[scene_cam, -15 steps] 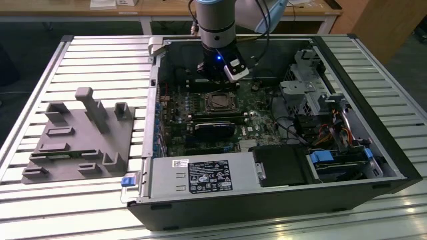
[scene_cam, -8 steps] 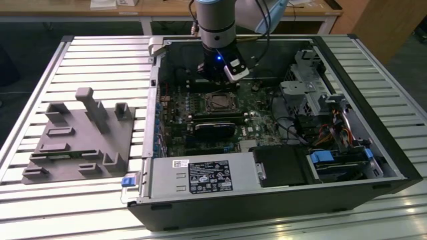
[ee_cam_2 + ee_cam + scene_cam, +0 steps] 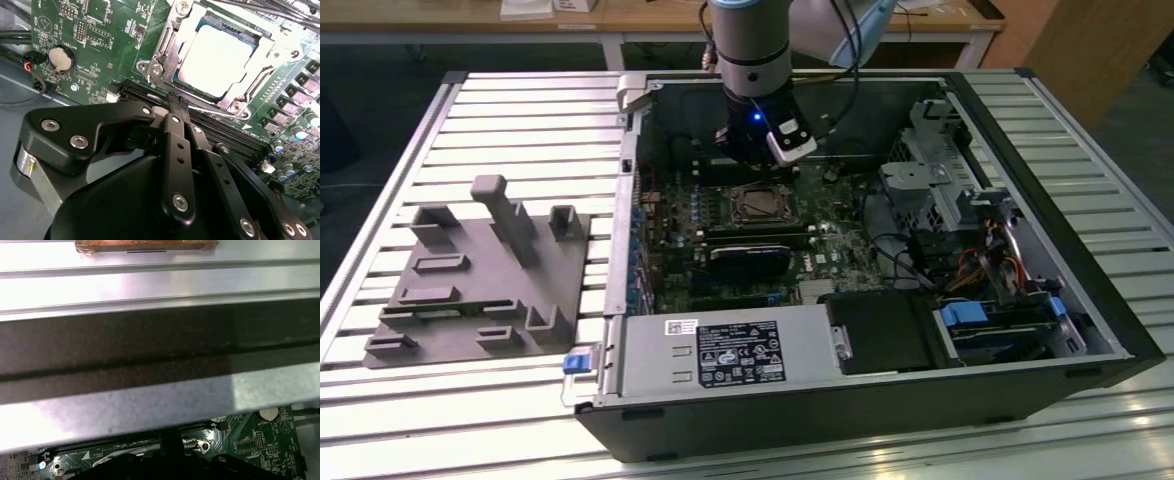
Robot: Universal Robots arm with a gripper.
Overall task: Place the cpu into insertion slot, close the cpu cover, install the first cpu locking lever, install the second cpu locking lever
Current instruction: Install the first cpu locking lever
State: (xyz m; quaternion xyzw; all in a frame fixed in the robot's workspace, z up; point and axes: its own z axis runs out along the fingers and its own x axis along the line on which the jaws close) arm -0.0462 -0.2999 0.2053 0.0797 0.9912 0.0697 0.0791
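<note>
Claw (image 3: 175, 100) pinched narrow right beside the cpu cover (image 3: 165, 52), which sits over the cpu (image 3: 215, 52). I'd work the locking lever (image 3: 209, 111) slowly, without scraping the cover.

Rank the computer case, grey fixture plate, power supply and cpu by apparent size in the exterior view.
1. computer case
2. grey fixture plate
3. power supply, somewhat smaller than the plate
4. cpu, by far the smallest

Bright room light; glare whitens cpu (image 3: 215, 55) top; case (image 3: 854, 420) interior shadowed; slatted table (image 3: 520, 110) reflects streaks.
</note>
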